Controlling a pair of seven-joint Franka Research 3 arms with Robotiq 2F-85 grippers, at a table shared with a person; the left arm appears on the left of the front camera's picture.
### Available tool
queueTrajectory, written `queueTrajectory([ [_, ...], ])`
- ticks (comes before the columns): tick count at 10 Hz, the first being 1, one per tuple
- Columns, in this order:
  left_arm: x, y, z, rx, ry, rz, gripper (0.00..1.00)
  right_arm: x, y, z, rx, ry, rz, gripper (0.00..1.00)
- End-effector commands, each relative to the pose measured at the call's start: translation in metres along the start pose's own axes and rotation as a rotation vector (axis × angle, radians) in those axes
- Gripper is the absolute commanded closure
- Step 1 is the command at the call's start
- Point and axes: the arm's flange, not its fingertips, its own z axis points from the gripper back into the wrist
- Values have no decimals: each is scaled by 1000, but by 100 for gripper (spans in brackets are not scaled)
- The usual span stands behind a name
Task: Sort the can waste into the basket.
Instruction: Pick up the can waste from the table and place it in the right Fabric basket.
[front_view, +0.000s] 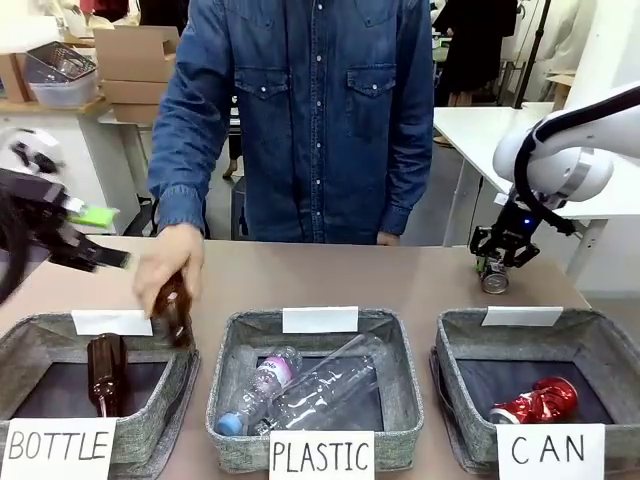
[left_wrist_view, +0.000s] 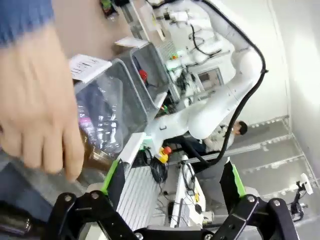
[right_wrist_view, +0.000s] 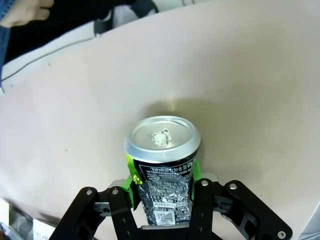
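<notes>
The black and silver can (right_wrist_view: 162, 170) is lying on its side on the table (front_view: 400, 275) just behind the basket (front_view: 590, 335) signed "CAN", and the right gripper (front_view: 497, 262) is clamping it from both sides, green pads (right_wrist_view: 131, 177) pressing against its wall. The red can (front_view: 535, 402) is lying inside that basket, so one of two appears sorted. The step in hand is judged to be the grasp or early lift of the second can; next the arm needs to raise it clear of the rim, carry it over the dark bottom, and release. The left gripper (left_wrist_view: 172, 182) is hanging wide apart, holding nothing, near the person's hand (front_view: 168, 268), which is lowering a brown bottle (front_view: 172, 310) toward the "BOTTLE" basket (front_view: 30, 335).
</notes>
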Motion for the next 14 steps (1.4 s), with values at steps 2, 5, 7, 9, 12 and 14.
queueTrajectory([
  [2, -51, -74, 93, 160, -213, -11, 0, 0, 3, 3, 22, 21, -20, 100],
  [5, -75, -82, 109, 156, -287, -46, 0, 1, 6, 3, 12, 21, -18, 100],
  [7, -70, -77, 108, 151, -261, -37, 0, -1, 4, 7, 29, 15, -20, 100],
  [9, -65, -76, 108, 145, -239, -41, 0, -4, 1, 8, 44, 13, -25, 100],
  [12, -41, -54, 67, 41, -145, -56, 0, -22, -4, 45, 136, -2, -11, 100],
  [14, -15, -9, 6, -22, 26, 22, 0, -62, -8, 98, 183, 25, 35, 100],
])
